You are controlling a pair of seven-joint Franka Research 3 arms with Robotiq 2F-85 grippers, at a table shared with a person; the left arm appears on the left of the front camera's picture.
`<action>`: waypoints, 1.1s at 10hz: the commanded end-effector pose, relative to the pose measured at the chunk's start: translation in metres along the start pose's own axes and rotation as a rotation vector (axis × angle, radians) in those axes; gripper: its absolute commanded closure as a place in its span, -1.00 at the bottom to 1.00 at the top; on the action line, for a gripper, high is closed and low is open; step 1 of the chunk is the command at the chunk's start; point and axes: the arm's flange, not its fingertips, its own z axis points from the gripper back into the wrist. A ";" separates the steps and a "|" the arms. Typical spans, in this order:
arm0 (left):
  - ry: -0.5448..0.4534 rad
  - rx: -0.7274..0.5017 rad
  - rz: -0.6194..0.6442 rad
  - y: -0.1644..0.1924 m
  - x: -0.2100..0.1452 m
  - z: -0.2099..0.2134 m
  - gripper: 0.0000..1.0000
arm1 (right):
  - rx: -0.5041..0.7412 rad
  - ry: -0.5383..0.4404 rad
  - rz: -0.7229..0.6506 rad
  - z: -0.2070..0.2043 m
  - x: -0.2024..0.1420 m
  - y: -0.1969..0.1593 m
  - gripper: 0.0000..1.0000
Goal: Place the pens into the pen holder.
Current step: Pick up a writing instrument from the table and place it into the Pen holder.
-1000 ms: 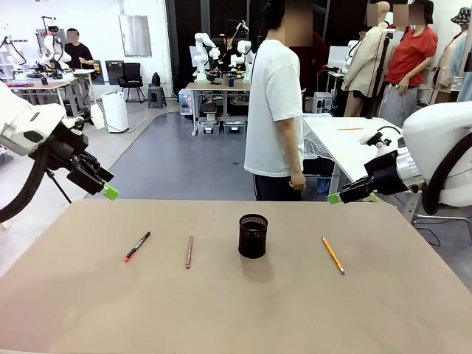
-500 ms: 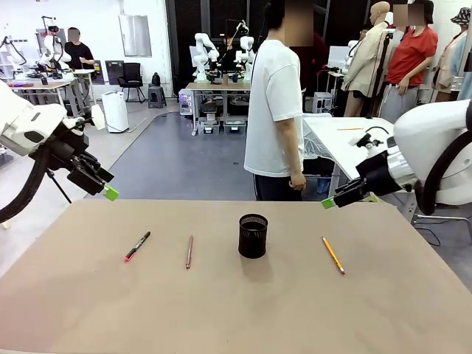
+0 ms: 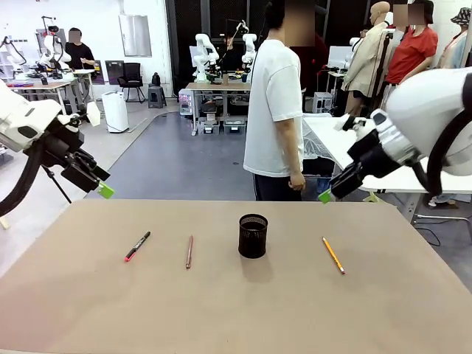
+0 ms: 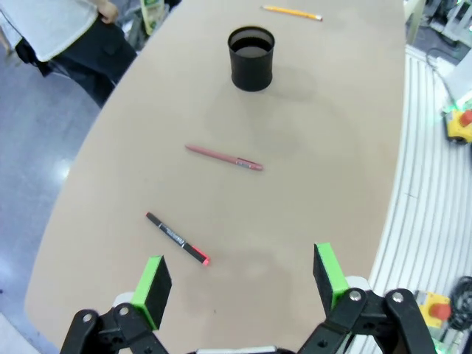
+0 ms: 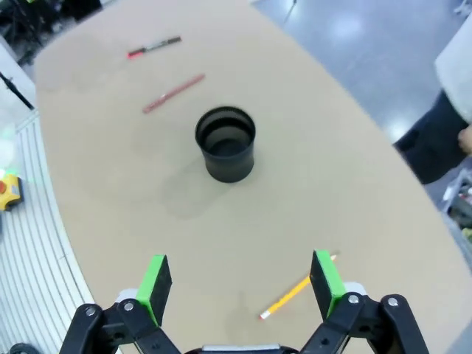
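Front view, from left to right: the left arm enters from the picture's left edge, held high, its black wrist slanting down and to the right. The left gripper [image 3: 102, 186] hangs in the air near the far left corner of the table [image 3: 236, 317], touching nothing. In the left wrist view its two green-padded fingers stand wide apart with nothing between them, looking down the length of the tabletop.

The black pen with a red end [image 3: 137, 246] lies flat on the left part of the table, slanted, red end toward the robot's side. Just to its right, and apart from it, the reddish-brown pen [image 3: 189, 251] lies nearly straight from front to back. The black mesh pen holder [image 3: 253, 236] stands upright near the middle of the table, and all three pens lie on the tabletop outside it. Right of the holder and well apart from it lies the orange-yellow pencil [image 3: 332, 255], slanted, its near end farther right.

Behind the table's far edge a person in a white T-shirt [image 3: 274, 110] stands side-on, one hand [image 3: 297, 181] hanging down.

The right arm reaches in from the right, elbow raised, wrist pointing down and to the left. The right gripper [image 3: 327, 193] hovers above the far edge of the table, beyond the pencil. In the right wrist view its fingers are spread wide with nothing gripped, the pencil on the table below them and the holder farther ahead.
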 end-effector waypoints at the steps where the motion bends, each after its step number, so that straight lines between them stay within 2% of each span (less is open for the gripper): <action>1: -0.028 -0.028 -0.042 0.006 -0.001 0.008 -1.00 | 0.000 -0.095 0.022 0.034 -0.005 0.005 -1.00; 6: -0.089 -0.054 -0.080 0.015 0.008 0.029 -1.00 | 0.058 -0.143 0.050 0.070 -0.031 -0.016 -1.00; 10: -0.092 -0.035 -0.073 0.022 0.012 0.031 -1.00 | 0.095 -0.136 0.040 0.070 -0.037 -0.030 -1.00; 11: -0.082 -0.029 -0.035 0.023 0.009 0.025 -1.00 | 0.077 -0.116 0.018 0.072 -0.040 -0.019 -1.00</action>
